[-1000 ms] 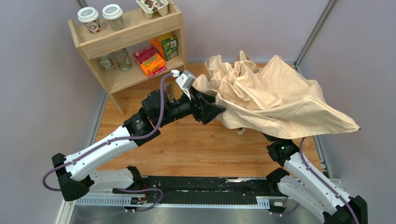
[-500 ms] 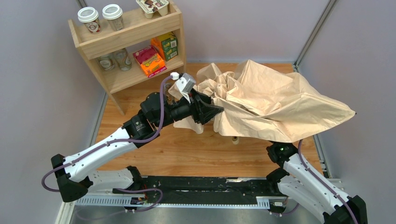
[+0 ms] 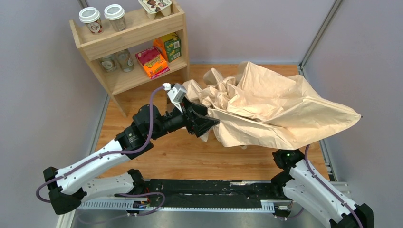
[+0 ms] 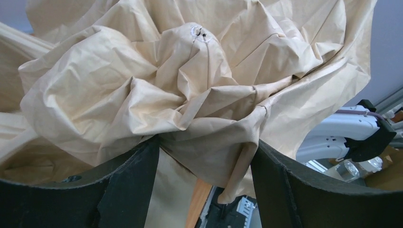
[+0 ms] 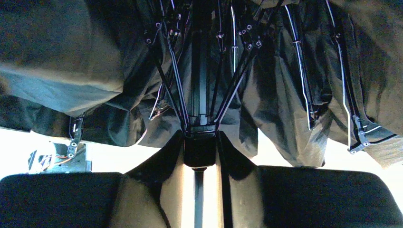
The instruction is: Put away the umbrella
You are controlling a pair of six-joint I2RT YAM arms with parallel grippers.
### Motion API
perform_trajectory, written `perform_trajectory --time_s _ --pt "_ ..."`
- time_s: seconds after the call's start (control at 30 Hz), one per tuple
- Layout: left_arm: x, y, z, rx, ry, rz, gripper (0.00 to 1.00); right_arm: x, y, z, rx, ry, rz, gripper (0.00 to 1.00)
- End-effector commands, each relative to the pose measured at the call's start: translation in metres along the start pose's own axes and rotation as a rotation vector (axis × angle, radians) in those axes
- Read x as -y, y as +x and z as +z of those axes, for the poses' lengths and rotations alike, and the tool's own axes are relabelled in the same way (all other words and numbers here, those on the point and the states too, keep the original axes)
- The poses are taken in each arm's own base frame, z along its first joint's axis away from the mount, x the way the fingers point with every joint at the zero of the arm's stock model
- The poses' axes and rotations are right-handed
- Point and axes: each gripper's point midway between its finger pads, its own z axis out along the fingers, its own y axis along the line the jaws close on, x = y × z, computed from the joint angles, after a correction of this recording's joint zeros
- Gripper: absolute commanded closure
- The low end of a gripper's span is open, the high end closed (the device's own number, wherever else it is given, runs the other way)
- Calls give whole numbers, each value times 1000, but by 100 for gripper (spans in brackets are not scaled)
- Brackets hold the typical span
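Observation:
The umbrella [image 3: 280, 104] hangs half collapsed over the right of the table, its beige canopy crumpled and bunched on the left. My left gripper [image 3: 209, 124] is at that bunched edge. In the left wrist view its jaws stand wide, and a loose fold of canopy [image 4: 190, 71] droops between them without being pinched. The top view hides my right gripper under the canopy. In the right wrist view the right gripper [image 5: 200, 142] is shut on the black runner on the umbrella's shaft, with thin ribs [image 5: 166, 71] fanning out above it.
A wooden shelf unit [image 3: 128, 52] stands at the back left with paper cups on top, and with jars and colourful boxes on its lower shelf. The right arm [image 3: 297, 166] rises from the near right. Bare wooden tabletop [image 3: 176, 152] lies in front of the left gripper.
The left arm has drawn back to the left, and the bunched canopy has followed it. The whole umbrella has shifted a little left and lower. The right gripper keeps its hold.

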Motion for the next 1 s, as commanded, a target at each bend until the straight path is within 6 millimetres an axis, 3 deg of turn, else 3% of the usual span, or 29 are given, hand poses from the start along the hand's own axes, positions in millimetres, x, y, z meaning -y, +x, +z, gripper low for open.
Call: perform_trajectory --time_s 0.0,0.1,0.13,0.33,0.53,0.67,0.83,0.97 --pt "-21 9 -16 -5 -117 -50 23 -21 -62 0 178 -87 -178 100" --pt "-25 0 -19 45 -147 -66 23 -24 -59 3 152 -120 -174 100" --pt "-21 -10 -15 85 -126 -62 23 -26 -58 4 146 -131 -174 100" --pt "1 -22 13 70 17 84 23 -31 -57 6 121 -178 -176 100" --pt "29 -41 15 161 183 205 22 -35 -45 8 74 -227 -152 100" --pt "27 -47 18 199 170 222 23 -42 -41 9 45 -277 -132 100" --pt "27 -49 24 195 175 234 37 -47 -32 7 4 -313 -120 100" --pt "22 -54 24 195 124 174 35 -41 -22 5 -36 -273 -115 100"
